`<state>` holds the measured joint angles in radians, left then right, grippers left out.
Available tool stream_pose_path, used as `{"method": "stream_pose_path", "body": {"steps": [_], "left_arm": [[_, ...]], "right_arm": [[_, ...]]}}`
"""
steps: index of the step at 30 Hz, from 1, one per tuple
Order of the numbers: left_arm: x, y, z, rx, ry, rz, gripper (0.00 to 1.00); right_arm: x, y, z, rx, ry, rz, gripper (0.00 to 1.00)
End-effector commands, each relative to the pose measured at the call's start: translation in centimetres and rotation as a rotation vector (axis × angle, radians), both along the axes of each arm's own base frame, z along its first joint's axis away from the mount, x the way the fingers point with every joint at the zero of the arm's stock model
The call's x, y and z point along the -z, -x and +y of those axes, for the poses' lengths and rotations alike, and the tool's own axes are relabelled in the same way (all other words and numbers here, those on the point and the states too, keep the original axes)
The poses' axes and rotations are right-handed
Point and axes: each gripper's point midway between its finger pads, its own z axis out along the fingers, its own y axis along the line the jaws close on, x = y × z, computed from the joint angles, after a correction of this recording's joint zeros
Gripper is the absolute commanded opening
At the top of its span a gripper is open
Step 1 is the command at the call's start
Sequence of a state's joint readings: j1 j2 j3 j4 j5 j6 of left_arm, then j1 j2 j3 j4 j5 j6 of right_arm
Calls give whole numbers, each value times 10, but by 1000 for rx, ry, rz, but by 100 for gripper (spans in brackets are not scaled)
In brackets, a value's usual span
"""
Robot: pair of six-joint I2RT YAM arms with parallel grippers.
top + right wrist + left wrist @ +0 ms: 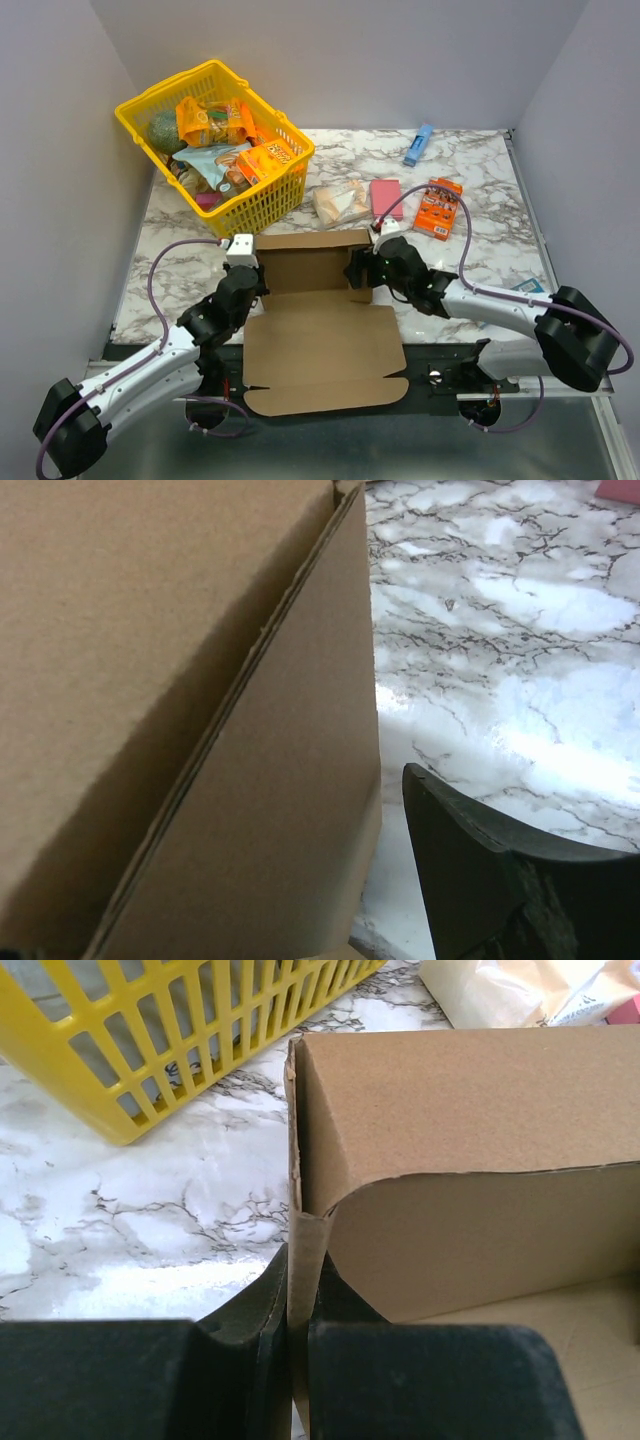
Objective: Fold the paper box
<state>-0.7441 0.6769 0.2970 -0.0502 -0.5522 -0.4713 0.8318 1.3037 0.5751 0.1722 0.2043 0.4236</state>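
Observation:
The paper box (315,265) is brown corrugated cardboard, partly folded, with its back and side walls standing. Its wide lid flap (320,350) lies flat toward the near edge. My left gripper (255,285) is shut on the box's left side wall. In the left wrist view that wall (305,1250) stands pinched between the two black fingers (250,1340). My right gripper (362,268) is at the box's right wall and is open. In the right wrist view one finger (480,870) stands clear of the wall (280,810), with marble showing between them. The other finger is hidden by the cardboard.
A yellow basket (255,200) full of snack packs stands at the back left, close to the box's left corner. Behind the box lie a clear bag (340,203), a pink pad (385,197), an orange snack box (438,208) and a blue item (418,145).

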Motion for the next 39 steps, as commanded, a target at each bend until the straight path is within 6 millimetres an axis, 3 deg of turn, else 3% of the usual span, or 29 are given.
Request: {"method": "stream_pose_path", "body": {"steps": [1, 6, 10, 13, 14, 21, 27, 30, 35, 39], "left_arm": [[-23, -3, -14, 21, 121, -53, 0], [-22, -3, -14, 21, 114, -51, 0], [-17, -3, -9, 1, 83, -26, 0], [-14, -3, -7, -13, 69, -16, 0], [-15, -3, -7, -13, 70, -17, 0], [-13, -4, -7, -20, 53, 6, 0], [-13, -3, -8, -12, 61, 9, 0], [-12, -3, -9, -10, 63, 9, 0], [-12, -3, -9, -8, 63, 11, 0], [-13, -3, -11, 1, 73, 5, 0]], "right_arm": [[22, 19, -19, -5, 38, 69, 84], [16, 31, -20, -46, 8, 71, 93], [-11, 40, -16, -60, -61, 84, 100], [-27, 50, -22, -76, -73, 93, 100], [-42, 51, -21, -88, -99, 65, 100], [-78, 82, -22, -221, -165, 49, 100], [-90, 91, -47, -159, -161, 29, 100], [-107, 90, -60, -121, -160, -19, 100], [-142, 81, -85, 4, -152, -73, 100], [-146, 70, -111, 150, -99, -76, 100]]}}
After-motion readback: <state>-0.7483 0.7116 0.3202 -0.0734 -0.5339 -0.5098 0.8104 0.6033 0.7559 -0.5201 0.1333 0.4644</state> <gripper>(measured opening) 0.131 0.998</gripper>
